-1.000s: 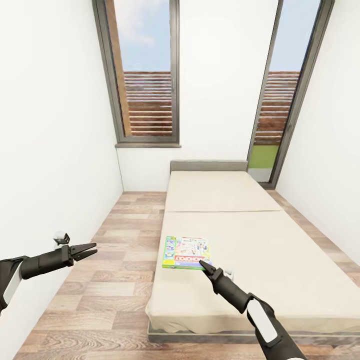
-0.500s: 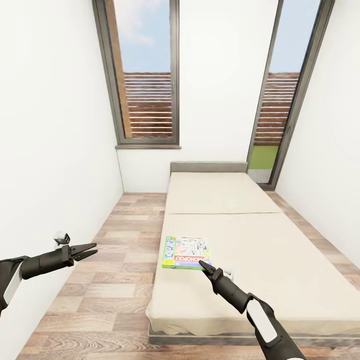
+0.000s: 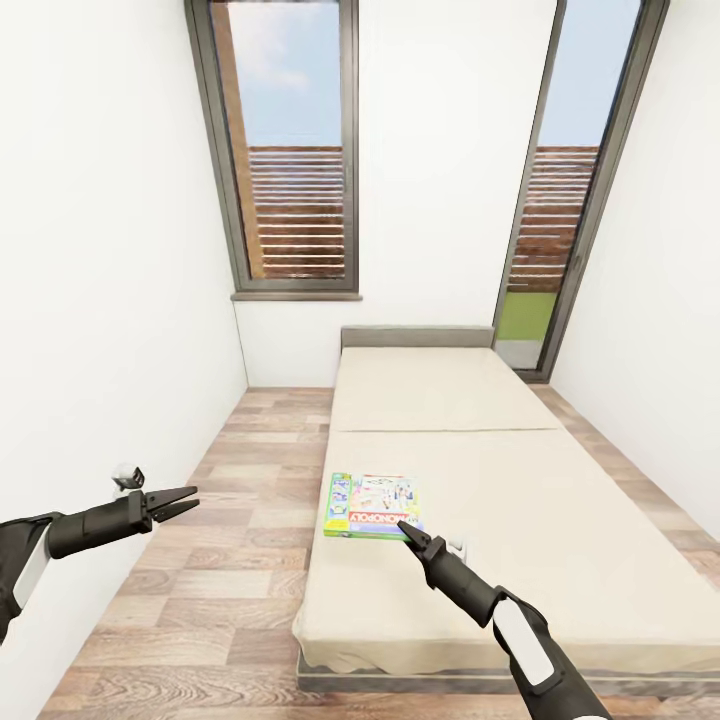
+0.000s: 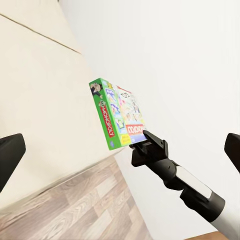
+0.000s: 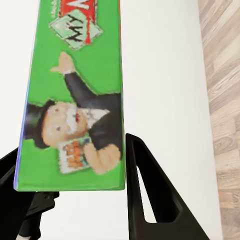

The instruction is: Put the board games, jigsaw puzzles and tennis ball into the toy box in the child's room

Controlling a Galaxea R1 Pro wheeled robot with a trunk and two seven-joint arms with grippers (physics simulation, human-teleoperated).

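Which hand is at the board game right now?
The right hand, its fingers gripping the near edge of the board game above the bed. The left hand hangs open over the wood floor, well clear.

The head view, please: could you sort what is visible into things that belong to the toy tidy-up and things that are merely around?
Belongs to the job:
- board game, held above the bed
- bed
- right claw, holding the game's near edge
- left claw, open over the floor

Merely around:
- windows
- wooden floor
- white walls

Green, cartoon-printed board game [image 3: 374, 506] with a red band is held above the plain beige bed [image 3: 560, 520].
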